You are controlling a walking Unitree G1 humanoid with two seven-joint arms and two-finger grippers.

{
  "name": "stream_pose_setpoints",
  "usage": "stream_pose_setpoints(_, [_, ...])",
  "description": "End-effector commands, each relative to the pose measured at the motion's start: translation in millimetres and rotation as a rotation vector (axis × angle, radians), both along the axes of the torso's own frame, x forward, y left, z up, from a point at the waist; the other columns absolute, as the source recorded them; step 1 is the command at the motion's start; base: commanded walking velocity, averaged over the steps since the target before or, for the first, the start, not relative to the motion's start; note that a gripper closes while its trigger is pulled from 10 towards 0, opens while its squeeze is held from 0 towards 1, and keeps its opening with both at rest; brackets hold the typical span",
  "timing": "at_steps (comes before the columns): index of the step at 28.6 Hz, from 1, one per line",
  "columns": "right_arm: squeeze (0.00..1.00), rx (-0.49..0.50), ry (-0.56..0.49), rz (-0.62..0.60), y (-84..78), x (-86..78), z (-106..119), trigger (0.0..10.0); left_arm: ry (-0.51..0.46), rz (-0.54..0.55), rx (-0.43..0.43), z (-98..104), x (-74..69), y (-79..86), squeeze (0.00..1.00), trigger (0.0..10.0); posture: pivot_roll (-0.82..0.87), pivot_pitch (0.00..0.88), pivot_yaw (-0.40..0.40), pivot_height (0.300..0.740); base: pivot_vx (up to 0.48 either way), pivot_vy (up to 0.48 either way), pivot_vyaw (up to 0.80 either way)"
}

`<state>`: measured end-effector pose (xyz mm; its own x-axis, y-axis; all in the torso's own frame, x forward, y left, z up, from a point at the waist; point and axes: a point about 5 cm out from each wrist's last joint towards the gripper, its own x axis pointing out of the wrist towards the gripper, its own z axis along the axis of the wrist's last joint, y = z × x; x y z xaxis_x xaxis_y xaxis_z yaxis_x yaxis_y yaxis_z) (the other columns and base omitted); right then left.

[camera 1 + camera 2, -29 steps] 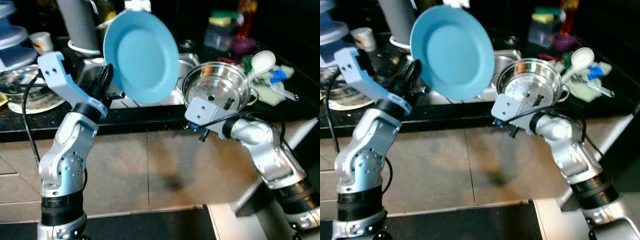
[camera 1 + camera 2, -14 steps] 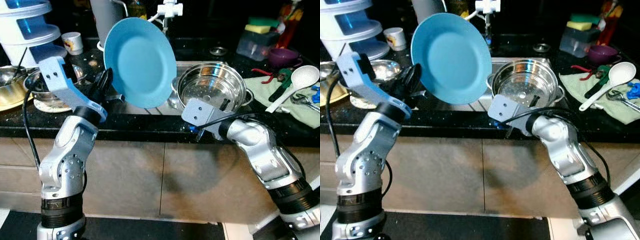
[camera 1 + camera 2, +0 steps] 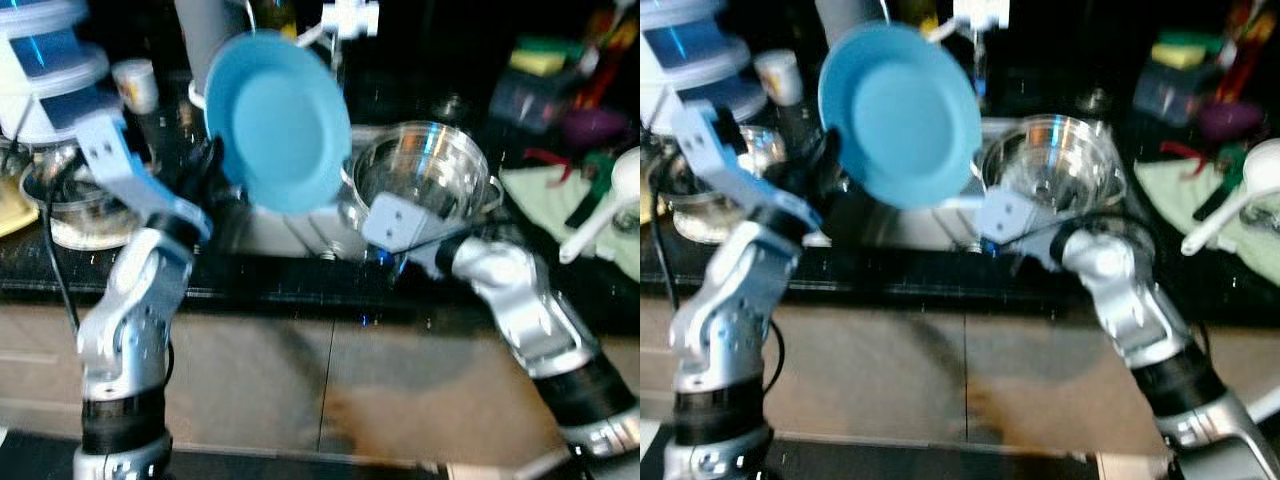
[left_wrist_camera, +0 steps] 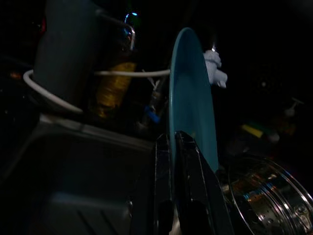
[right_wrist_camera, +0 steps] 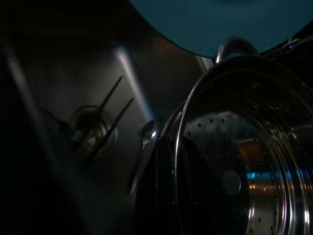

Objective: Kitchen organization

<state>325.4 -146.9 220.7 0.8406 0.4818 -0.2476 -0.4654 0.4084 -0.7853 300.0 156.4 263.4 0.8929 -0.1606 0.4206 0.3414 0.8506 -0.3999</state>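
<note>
A round blue plate (image 3: pixel 277 120) stands tilted in the air over the left part of the steel sink (image 3: pixel 265 225), and my left gripper (image 3: pixel 213 170) is shut on its lower left rim; in the left wrist view the plate (image 4: pixel 191 115) is edge-on between the black fingers (image 4: pixel 188 166). A perforated steel pot (image 3: pixel 422 180) is held over the sink's right side, with my right gripper (image 3: pixel 425 225) shut on its near rim. The right wrist view looks along the pot rim (image 5: pixel 178 147) with one finger inside and one outside.
Stacked blue-and-white containers (image 3: pixel 45 70) and metal bowls (image 3: pixel 60 190) crowd the dark counter at the left. A grey jug (image 3: pixel 205 40) and white tap (image 3: pixel 350 15) stand behind the sink. A white ladle (image 3: pixel 610 200), cloth and tools lie at the right.
The whole picture has shifted and blurred, so the camera has moved. Both grippers keep the same hold on plate and pot.
</note>
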Motion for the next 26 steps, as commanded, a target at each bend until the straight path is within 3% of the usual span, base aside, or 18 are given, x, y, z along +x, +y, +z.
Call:
stream_pose_setpoints(1, [0.00,-0.008,-0.026,0.026,5.4,-0.6,5,10.0,0.005,0.009,-0.007,-1,0.5,4.0,0.00,10.0,0.01,0.000,0.001,0.740,0.334,0.000,0.00])
stream_pose_setpoints(9, [0.00,-0.035,-0.007,0.015,3.6,0.8,2,10.0,0.040,-0.029,-0.050,-8,1.7,0.5,0.00,10.0,0.02,0.000,-0.002,0.740,0.315,0.000,0.00])
stream_pose_setpoints(17, [0.00,-0.080,0.053,-0.013,-0.7,2.3,-8,10.0,0.159,-0.109,-0.079,-27,4.2,-9.9,0.00,10.0,0.01,0.000,-0.002,0.740,0.000,0.000,0.00])
stream_pose_setpoints(20, [0.00,-0.084,0.107,-0.039,-1.1,5.8,-14,10.0,0.151,-0.109,-0.075,-27,3.7,-11.5,0.00,10.0,0.02,0.000,-0.007,0.740,0.000,0.000,0.00])
stream_pose_setpoints(22, [0.00,-0.049,0.188,-0.117,-2.6,16.0,-24,10.0,0.121,-0.097,-0.064,-23,2.1,-12.7,0.00,10.0,0.02,0.000,-0.012,0.740,0.000,0.000,0.00])
stream_pose_setpoints(26, [0.00,-0.048,0.230,-0.198,-9.4,25.1,-29,10.0,0.092,-0.083,-0.046,-17,0.2,-11.7,0.00,10.0,0.03,0.000,-0.020,0.740,0.000,0.000,0.00])
